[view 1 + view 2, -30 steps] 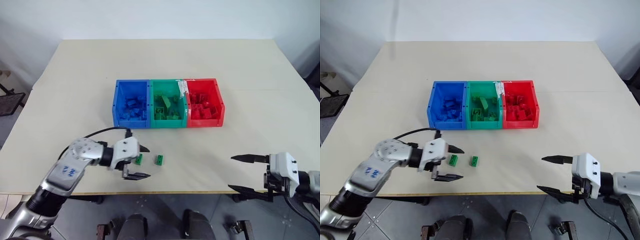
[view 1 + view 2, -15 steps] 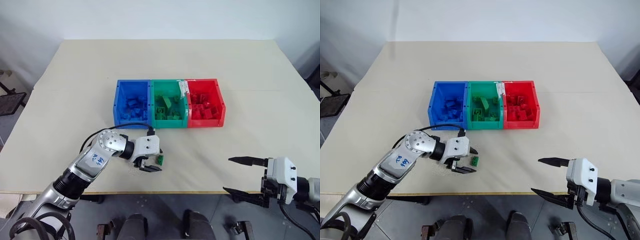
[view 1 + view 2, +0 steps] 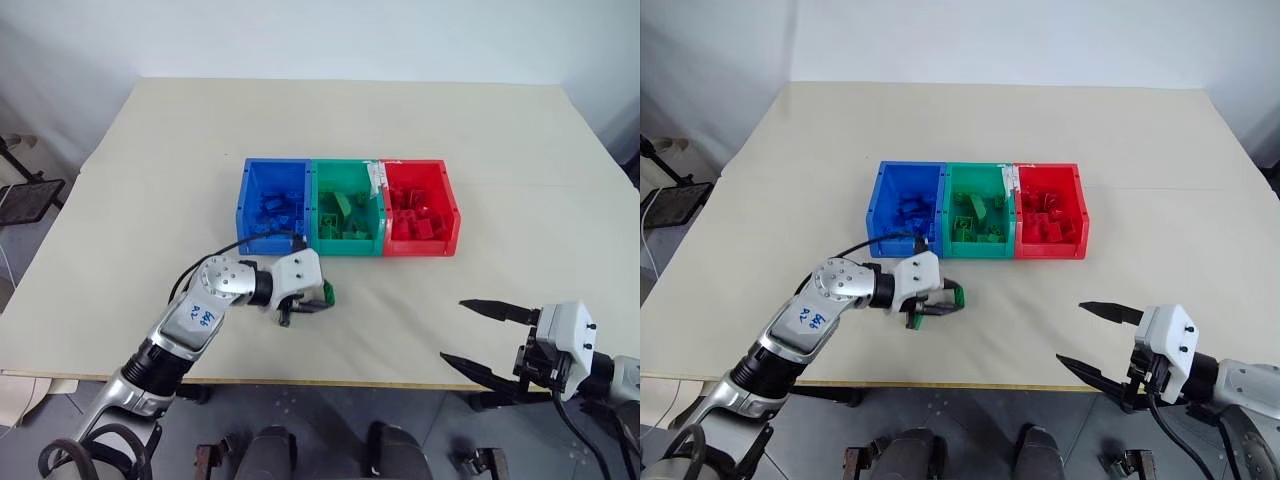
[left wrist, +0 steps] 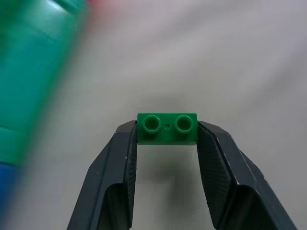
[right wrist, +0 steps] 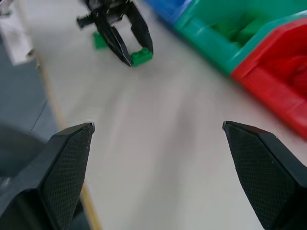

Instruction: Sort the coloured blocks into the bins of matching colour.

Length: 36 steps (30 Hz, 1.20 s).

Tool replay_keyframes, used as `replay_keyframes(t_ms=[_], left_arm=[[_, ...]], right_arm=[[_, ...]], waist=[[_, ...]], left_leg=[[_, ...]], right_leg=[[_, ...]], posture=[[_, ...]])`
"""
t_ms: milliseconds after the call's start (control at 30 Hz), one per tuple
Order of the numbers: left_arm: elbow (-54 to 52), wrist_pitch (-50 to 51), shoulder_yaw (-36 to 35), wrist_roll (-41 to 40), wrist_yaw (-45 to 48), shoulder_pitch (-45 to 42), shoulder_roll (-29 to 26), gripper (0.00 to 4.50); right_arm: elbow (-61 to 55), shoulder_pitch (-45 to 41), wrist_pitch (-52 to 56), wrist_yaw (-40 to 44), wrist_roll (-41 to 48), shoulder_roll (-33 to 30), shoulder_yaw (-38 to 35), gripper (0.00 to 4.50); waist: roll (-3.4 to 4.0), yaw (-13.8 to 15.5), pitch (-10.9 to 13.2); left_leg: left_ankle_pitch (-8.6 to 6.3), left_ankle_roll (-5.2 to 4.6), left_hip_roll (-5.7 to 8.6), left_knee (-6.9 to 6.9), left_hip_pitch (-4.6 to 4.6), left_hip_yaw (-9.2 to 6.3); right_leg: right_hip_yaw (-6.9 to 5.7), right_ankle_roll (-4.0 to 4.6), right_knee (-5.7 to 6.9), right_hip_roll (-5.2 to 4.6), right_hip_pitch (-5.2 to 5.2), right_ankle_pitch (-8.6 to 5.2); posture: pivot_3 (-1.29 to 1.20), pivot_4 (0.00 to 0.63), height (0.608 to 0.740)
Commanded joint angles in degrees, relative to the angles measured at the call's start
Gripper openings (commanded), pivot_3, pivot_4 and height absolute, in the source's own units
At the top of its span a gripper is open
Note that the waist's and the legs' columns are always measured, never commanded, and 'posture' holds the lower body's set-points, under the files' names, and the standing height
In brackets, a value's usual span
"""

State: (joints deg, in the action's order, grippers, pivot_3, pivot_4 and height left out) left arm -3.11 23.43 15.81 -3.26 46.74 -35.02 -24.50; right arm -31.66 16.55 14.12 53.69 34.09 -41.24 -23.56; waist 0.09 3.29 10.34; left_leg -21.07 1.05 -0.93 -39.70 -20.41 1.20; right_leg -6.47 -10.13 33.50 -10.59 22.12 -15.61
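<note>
Green brick [image 4: 167, 128], hard plastic and surely very light, sits clamped between my left tool's [image 4: 167, 139] fingertips just above the desk [image 3: 150, 170], near the green bin [image 3: 346, 211]; flat ends give firm purchase; right tool [image 3: 1092, 338] hangs spread, empty.

The bins [image 3: 348, 247] stand in a joined row mid-table [image 3: 520, 140], walls upright, tops open. Bare table lies around them on every side. Near the front edge, the left tool [image 3: 325, 296] and a loose green block [image 5: 100, 40] sit just before the bins.
</note>
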Motion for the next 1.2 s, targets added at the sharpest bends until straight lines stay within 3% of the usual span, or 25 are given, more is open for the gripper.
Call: replay_keyframes(t_ms=[33,300,467,633,967,1200], left_arm=[[3.3,-4.9,-5.8,-1.5,-8.1,-5.3,5.7,1.44],[20.8,-13.3,-5.1,2.9,-12.9,-14.3,10.7,1.44],[20.3,-14.5,-7.8,-0.6,-11.6,-14.3,11.3,3.07],[11.7,-16.2,-10.6,-6.9,-3.5,-6.7,7.8,4.48],[3.7,-19.9,-22.7,-14.7,11.5,18.6,-13.4,4.48],[1.1,-22.1,-33.7,-19.8,19.2,33.4,-22.4,4.48]], right_arm=[[-1.8,-2.6,0.5,-7.2,1.2,2.6,-3.2,4.5],[-2.3,-5.2,1.7,-13.9,1.5,5.7,-3.3,4.5],[-2.3,-6.1,2.0,-13.2,1.3,4.8,-1.4,4.5],[-1.7,-8.2,2.4,-11.1,1.6,3.8,1.0,4.5],[1.4,-16.4,1.7,3.4,-2.2,-6.1,13.4,4.5],[5.3,-21.8,1.0,11.9,-2.1,-7.1,19.3,4.5]], waist=[[0.0,0.0,0.0],[0.02,-0.4,0.0],[0.02,-0.5,0.0],[0.03,-0.9,0.0],[0.04,-2.5,0.0],[-0.07,-1.7,0.0]], left_leg=[[-0.01,-0.01,0.01,-0.07,-0.08,-0.01],[-0.03,-0.03,0.02,0.08,-0.01,0.05],[-0.03,-0.03,0.02,0.07,-0.16,0.08],[-0.03,-0.03,0.01,0.08,-0.14,0.07],[-0.03,-0.02,-0.03,0.16,-0.05,0.07],[-0.08,-0.01,-0.03,0.07,-0.1,0.02]], right_leg=[[-0.01,0.0,-0.01,0.0,0.03,0.0],[-0.01,-0.01,0.0,0.0,0.06,0.01],[0.0,-0.01,0.05,0.0,0.26,0.01],[0.0,-0.02,0.11,0.0,0.27,0.01],[0.05,-0.02,0.16,0.0,0.3,0.01],[0.02,-0.02,0.11,-0.01,0.24,0.01]], posture=[[0.0,0.15,0.74],[0.0,0.15,0.74],[0.0,0.15,0.74],[0.0,0.15,0.74],[0.0,0.15,0.74],[0.0,0.15,0.74]])
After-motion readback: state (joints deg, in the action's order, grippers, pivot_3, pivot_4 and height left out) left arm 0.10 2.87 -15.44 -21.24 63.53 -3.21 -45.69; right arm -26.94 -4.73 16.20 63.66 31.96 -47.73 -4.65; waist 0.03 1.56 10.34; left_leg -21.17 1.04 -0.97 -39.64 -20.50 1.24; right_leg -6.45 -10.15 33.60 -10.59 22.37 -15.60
